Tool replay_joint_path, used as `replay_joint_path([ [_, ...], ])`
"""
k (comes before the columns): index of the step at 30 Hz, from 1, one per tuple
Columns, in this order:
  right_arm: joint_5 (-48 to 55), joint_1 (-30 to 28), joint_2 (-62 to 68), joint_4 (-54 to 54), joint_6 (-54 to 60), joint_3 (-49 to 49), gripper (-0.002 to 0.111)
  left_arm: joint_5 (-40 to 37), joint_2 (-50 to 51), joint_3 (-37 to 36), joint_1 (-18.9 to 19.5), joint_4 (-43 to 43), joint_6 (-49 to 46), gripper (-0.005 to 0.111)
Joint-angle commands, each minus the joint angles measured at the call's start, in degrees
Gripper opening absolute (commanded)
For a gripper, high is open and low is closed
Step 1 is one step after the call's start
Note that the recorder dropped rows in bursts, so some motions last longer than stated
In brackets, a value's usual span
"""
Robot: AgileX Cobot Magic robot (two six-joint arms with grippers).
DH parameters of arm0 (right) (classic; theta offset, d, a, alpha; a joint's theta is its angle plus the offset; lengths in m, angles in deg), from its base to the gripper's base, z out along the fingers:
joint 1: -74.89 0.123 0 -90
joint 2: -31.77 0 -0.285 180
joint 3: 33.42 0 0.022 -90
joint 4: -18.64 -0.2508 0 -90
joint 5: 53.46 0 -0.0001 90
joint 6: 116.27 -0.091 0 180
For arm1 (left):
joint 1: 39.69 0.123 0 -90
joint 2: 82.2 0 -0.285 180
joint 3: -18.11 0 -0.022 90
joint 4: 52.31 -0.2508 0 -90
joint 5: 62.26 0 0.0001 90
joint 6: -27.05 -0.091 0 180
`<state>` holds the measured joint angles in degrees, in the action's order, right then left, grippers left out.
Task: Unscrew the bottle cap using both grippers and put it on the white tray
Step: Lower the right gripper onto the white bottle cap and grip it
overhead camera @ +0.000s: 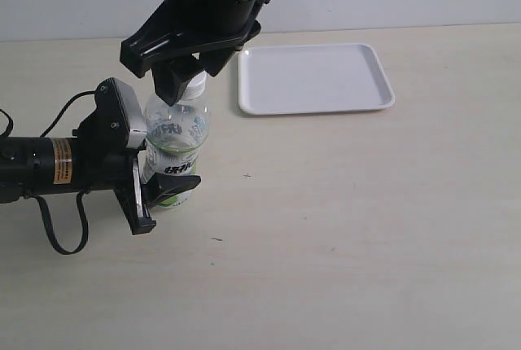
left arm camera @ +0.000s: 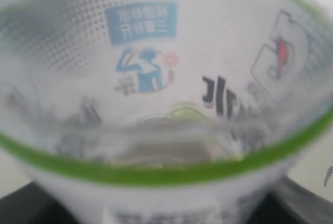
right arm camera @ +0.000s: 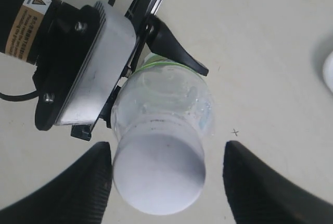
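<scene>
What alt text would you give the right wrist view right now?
Looking down on the white bottle cap, on the bottle, between the open black fingers of the right gripper. The left gripper, with its silver block, clamps the bottle's body above a pale table.

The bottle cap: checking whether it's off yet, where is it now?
The bottle cap is on the bottle, upper left in the exterior view, between the open fingers of the right gripper, left of the white tray.

1 bottle [overhead camera: 175, 134], 1 tray [overhead camera: 313, 79], 2 hands [overhead camera: 167, 191] [overhead camera: 191, 81]
</scene>
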<state>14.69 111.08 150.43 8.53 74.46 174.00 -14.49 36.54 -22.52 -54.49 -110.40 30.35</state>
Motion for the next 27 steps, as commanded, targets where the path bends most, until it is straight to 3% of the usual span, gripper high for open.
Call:
replay_joint_path([
  [1,-0.6,0.1,-0.3,-0.3,0.3,0.3,0.059,0.5,-0.5,0.4,-0.2,0.2,-0.1,0.000],
  [15,-0.5,0.1,-1.0,-0.3,0.1,0.4,0.059,0.5,-0.5,0.4,-0.2,0.2,-0.1,0.000],
  [27,-0.2,0.1,-1.0,-0.3,0.0,0.4,0.046,0.5,-0.5,0.4,-0.2,0.2,-0.1,0.000],
])
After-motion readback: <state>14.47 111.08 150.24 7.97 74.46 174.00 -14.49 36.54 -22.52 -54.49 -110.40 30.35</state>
